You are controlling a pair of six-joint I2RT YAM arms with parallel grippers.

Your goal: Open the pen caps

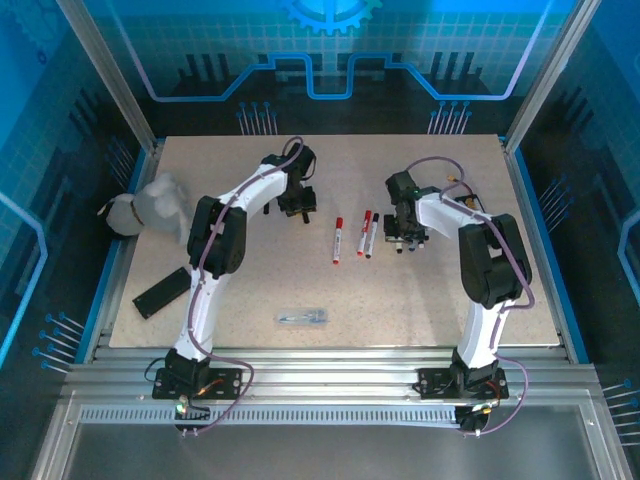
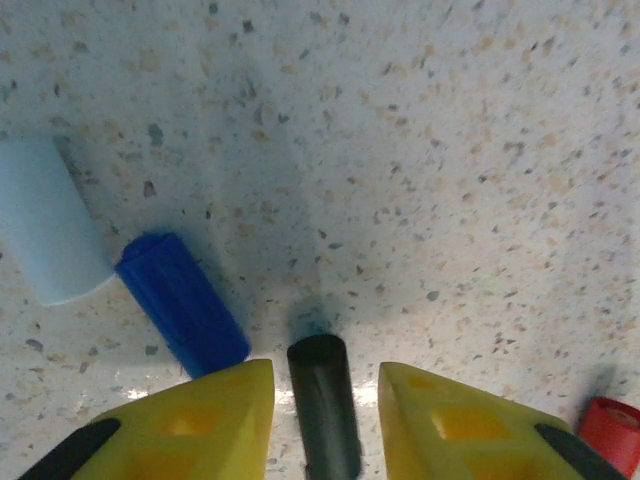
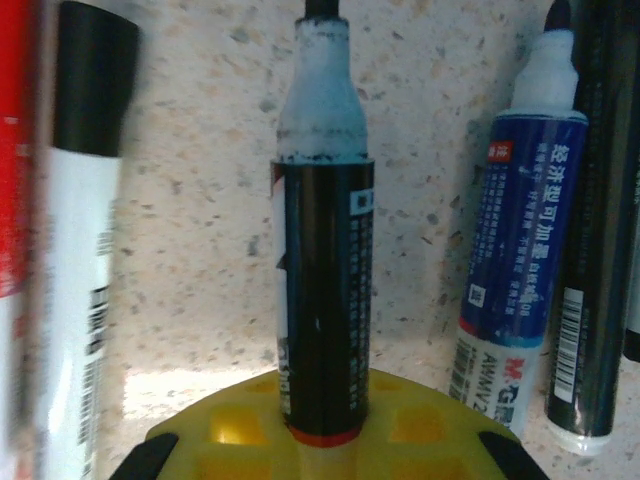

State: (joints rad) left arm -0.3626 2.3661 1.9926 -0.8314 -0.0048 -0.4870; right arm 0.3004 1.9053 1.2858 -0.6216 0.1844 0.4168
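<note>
Starting from above with the speckled table (image 1: 440,300): gives layout, not detail. Puts the left gripper (image 1: 296,207) and right gripper (image 1: 405,238) at mid-table, well apart, with three pens (image 1: 338,240) between them and a crumpled clear wrapper (image 1: 303,317) nearer the bases. Can't resolve caps or jaw state from up there. From the right wrist: clamped low on the barrel of a black pen (image 3: 322,280), felt tip bare, so already uncapped. Shows a blue pen (image 3: 515,250) just beside it, also bare-tipped, and a white-barrelled pen (image 3: 90,250) on the other side with its black cap fitted. From the left wrist, the small stuff: jaws apart, straddling a loose black cap (image 2: 320,395) with a gap each side. Probably not gripping, but can't rule out contact lower down, out of frame. Also picks up a blue cap (image 2: 182,300) just beside a pale cap (image 2: 50,220), plus a red cap (image 2: 612,432) at the edge. Handling guess: light, stiff, glossy plastic, so expect slip and roll; nothing fragile bar the felt tips. Best to pinch the barrel mid-length across the label, take the cap near its closed end, and pull straight along the axis against the friction fit.
</note>
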